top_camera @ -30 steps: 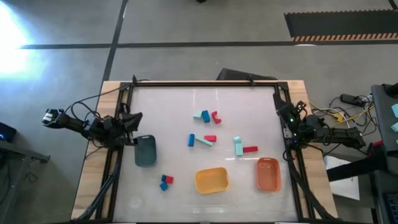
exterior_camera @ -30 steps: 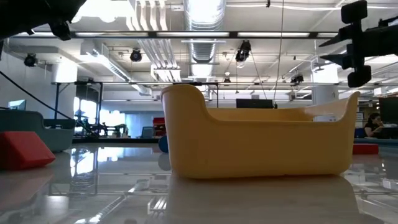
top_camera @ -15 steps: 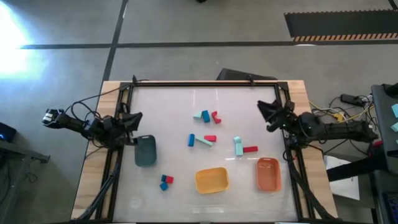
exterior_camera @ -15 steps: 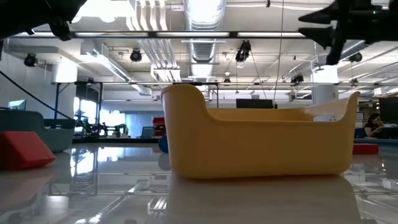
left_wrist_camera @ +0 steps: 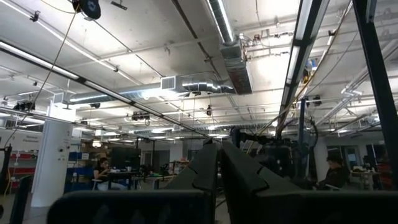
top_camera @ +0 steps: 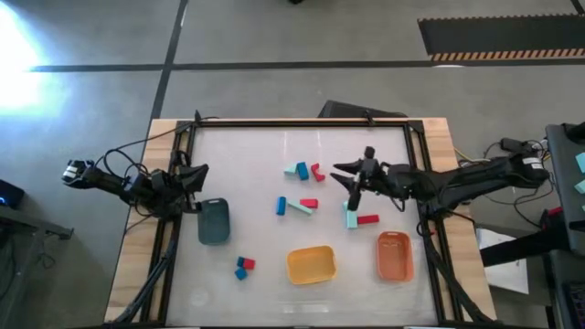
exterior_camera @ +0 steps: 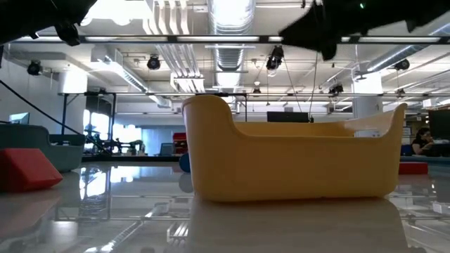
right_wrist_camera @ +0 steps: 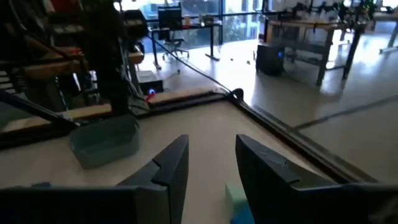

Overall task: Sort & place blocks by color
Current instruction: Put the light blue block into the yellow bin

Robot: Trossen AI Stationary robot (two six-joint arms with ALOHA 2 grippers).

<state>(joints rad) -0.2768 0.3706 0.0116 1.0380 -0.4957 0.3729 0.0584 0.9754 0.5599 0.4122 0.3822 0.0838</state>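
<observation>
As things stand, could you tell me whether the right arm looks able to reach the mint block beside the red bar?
Probably yes. The right gripper is partly open high over the table, pointing sideways rather than down at the mint block, which lies uncovered against the red bar, with nothing between them.

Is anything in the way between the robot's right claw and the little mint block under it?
Nothing visible is. The right tool is partly open, well above the mint block beside the red block, with only bare table around them.
</observation>
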